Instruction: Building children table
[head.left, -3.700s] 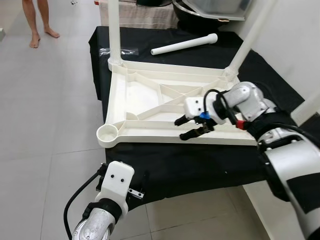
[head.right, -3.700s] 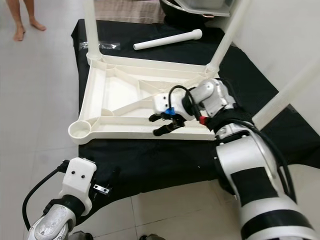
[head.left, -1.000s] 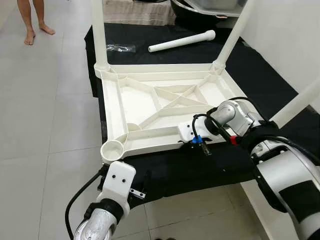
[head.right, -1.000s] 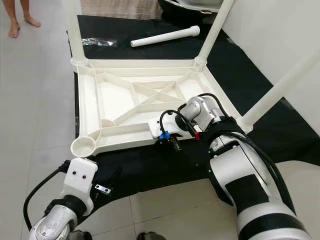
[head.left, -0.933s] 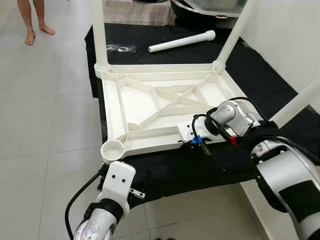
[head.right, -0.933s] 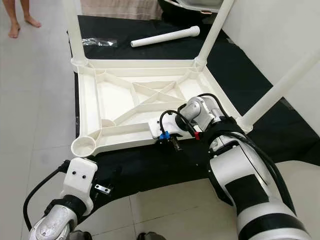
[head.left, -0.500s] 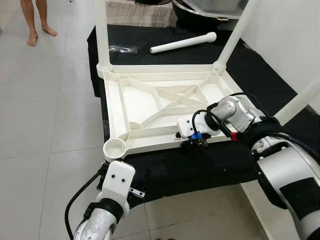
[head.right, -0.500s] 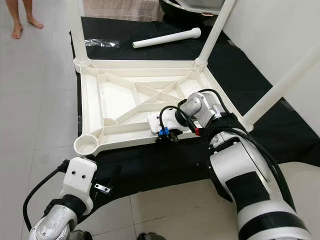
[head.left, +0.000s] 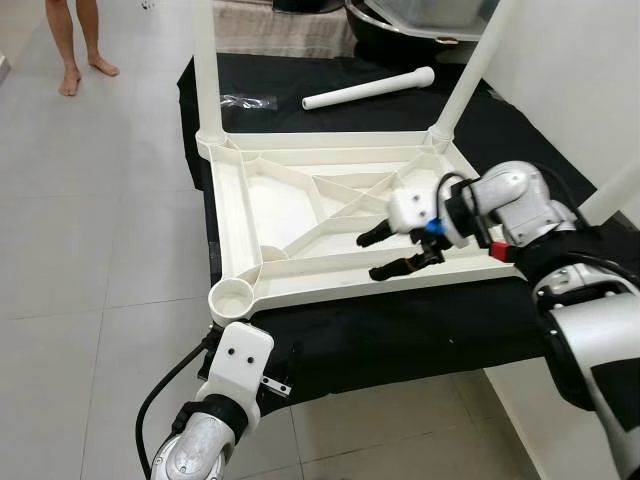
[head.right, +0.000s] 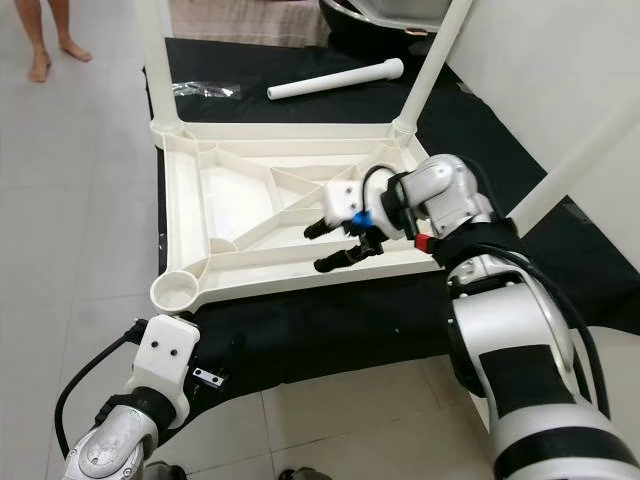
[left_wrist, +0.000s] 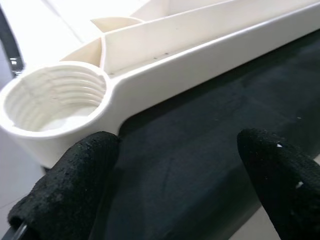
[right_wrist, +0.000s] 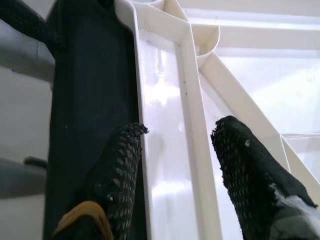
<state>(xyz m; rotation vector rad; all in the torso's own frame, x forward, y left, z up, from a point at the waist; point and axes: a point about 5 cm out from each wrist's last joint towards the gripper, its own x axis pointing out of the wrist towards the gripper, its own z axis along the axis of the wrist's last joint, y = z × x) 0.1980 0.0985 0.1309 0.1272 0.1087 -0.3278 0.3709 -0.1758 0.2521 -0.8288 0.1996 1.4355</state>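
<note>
Children's table (head.left: 300, 215) lies inverted on the black-covered tabletop (head.left: 400, 330), ribbed underside up. Three legs stand fitted; the near left socket (head.left: 232, 297) is empty. One loose leg (head.left: 368, 88) lies at the far side. Judged light, rigid, smooth plastic; the rim and ribs offer the best hold. Right gripper (head.left: 398, 252) hovers over the near rim, fingers open, empty. Left gripper (left_wrist: 175, 185) sits low beside the empty socket, fingers apart, holding nothing.
</note>
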